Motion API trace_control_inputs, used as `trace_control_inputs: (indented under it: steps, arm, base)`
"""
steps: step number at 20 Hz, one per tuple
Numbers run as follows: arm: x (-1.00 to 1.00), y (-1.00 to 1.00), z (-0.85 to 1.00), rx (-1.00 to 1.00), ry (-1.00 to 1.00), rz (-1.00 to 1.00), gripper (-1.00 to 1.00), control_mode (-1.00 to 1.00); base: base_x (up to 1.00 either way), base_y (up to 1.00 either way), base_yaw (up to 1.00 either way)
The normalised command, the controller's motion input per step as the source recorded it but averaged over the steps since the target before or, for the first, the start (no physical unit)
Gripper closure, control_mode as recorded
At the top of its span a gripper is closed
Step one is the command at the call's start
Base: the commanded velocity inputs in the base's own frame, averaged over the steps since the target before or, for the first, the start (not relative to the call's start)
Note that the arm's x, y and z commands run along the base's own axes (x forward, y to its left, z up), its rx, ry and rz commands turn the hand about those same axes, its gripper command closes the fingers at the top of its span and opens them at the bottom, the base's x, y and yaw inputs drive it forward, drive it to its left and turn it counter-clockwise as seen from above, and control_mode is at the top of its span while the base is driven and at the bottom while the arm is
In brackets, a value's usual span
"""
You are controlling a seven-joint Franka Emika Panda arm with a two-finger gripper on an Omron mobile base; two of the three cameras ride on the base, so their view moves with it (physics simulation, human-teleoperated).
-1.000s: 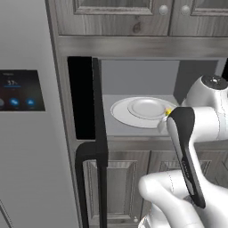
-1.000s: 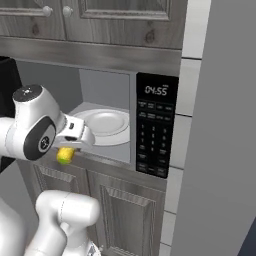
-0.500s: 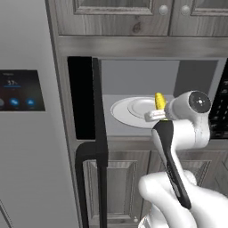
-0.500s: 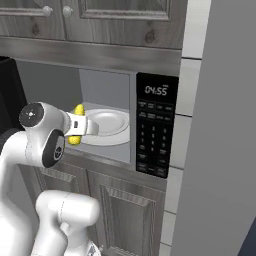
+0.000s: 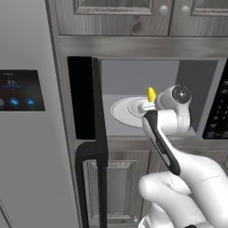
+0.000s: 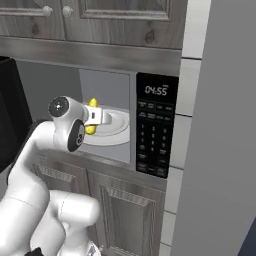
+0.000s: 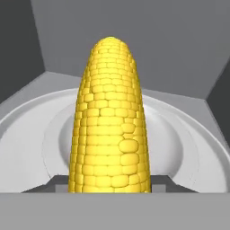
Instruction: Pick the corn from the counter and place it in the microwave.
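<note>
Inside the open microwave (image 5: 187, 75), above its white plate (image 7: 27, 134), corn (image 7: 110, 121) upright, gripped between the jaws

A bright yellow corn cob (image 7: 110, 121) is patterned with rows of small blocky kernels. A plain white round plate (image 7: 188, 148) is set against the flat grey interior of the built-in microwave (image 5: 133, 80). The microwave's door (image 5: 95, 133) and control panel (image 6: 155, 130) are black, the panel marked with pale digits and buttons. The cabinets (image 6: 125, 20) are finished in grey-brown wood grain. A dark display with blue-lit icons (image 5: 20, 91) is seen on the grey fridge (image 5: 26, 169).
</note>
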Motion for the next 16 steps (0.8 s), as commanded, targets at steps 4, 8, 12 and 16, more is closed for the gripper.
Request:
trace_control_inputs:
  steps: [4, 8, 12, 16]
  arm:
    - [0.65, -0.11, -0.13, -0.13, 0.16, 0.04, 1.0, -1.0]
    - [0.64, -0.09, -0.3, -0.18, 0.11, 0.04, 1.0, -1.0]
    - [0.44, 0.0, -0.48, -0.16, 0.04, 0.06, 1.0, -1.0]
    - [0.54, -0.15, -0.33, -0.07, 0.03, 0.07, 1.0, -1.0]
  base:
    - [0.0, 0.0, 0.0]
    - [0.0, 0.0, 0.0]
    - [0.0, 0.0, 0.0]
    - [0.0, 0.0, 0.0]
